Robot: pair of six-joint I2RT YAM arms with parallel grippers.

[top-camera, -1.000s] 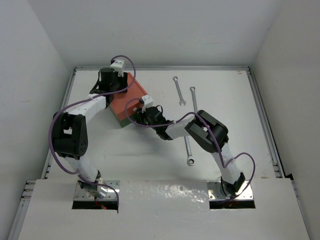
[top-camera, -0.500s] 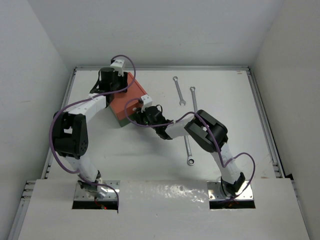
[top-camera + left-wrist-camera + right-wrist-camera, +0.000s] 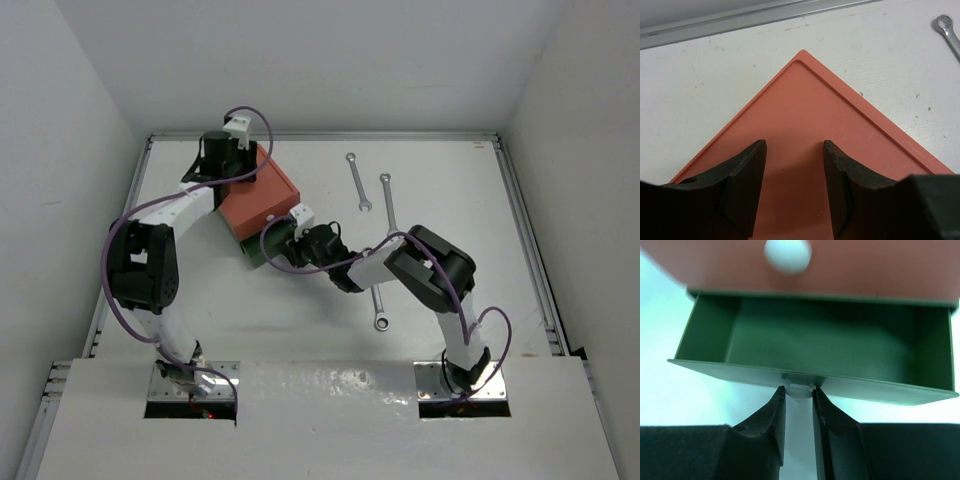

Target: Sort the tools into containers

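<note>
A small box with an orange-red top [image 3: 258, 195] stands at the table's back left. My left gripper [image 3: 235, 165] sits over that orange-red top [image 3: 810, 115], its jaws apart with nothing between them [image 3: 794, 147]. The dark green lower drawer [image 3: 256, 251] is pulled out and looks empty inside [image 3: 805, 382]. My right gripper [image 3: 799, 390] is shut on the drawer's white knob [image 3: 799, 392]. The upper drawer's white knob [image 3: 787, 254] shows above it. Three silver wrenches lie on the table: two at the back [image 3: 357, 181] [image 3: 386, 200], one partly under the right arm [image 3: 379, 300].
A metal rail [image 3: 740, 20] runs along the table's back edge just behind the box. One wrench end [image 3: 947, 30] shows at the far right of the left wrist view. White walls close in the table on three sides.
My right gripper closed on the lower knob and drew back toward the near right, sliding the green drawer out. The left gripper stayed on the box top.
</note>
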